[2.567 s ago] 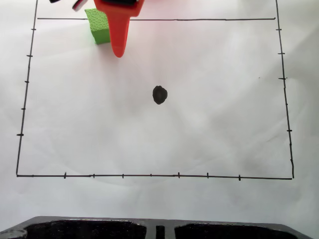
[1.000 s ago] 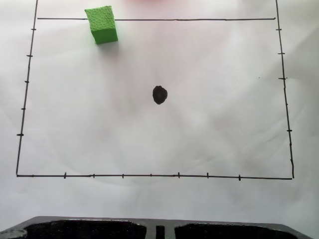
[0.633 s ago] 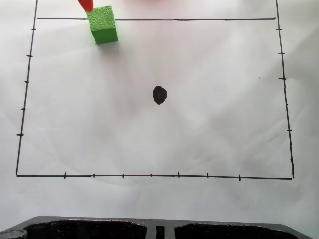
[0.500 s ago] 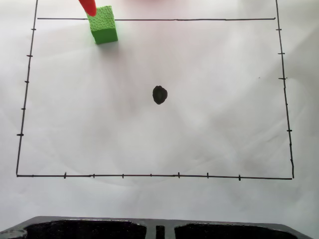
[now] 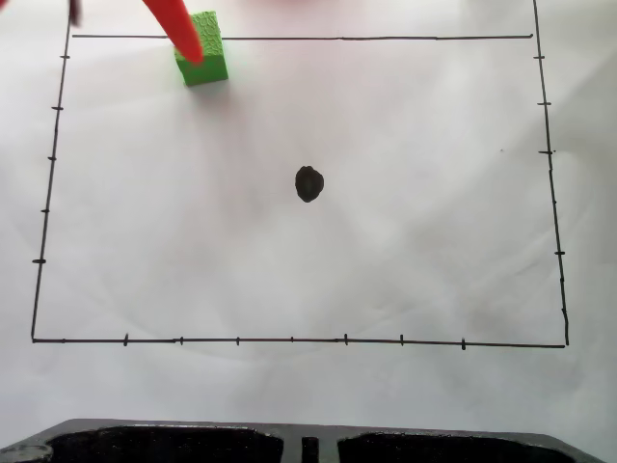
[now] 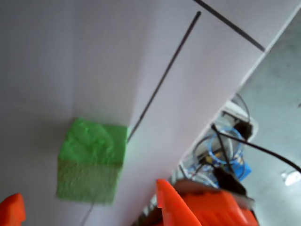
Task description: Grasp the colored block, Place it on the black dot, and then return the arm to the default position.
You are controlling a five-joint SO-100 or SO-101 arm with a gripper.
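Note:
The colored block (image 5: pixel 207 50), a bright green foam cube, rests on the white paper at the top left of the fixed view, on the drawn top line. One orange finger (image 5: pixel 176 27) of the arm slants down from the top edge across the block's left side. In the wrist view the block (image 6: pixel 91 160) lies between two orange fingertips, one at the bottom left corner and one at the bottom middle. My gripper (image 6: pixel 88 188) is open and still short of the block. The black dot (image 5: pixel 308 183) sits bare in the middle of the paper, well away from the block.
A hand-drawn black frame with tick marks (image 5: pixel 289 340) borders the paper. A dark tray edge (image 5: pixel 193 442) runs along the bottom of the fixed view. In the wrist view, wires and a blue part (image 6: pixel 225 150) lie beyond the paper's edge.
The orange finger has come further down from the top edge, from just touching the block's upper left corner to crossing its left side. The block and the dot have not moved.

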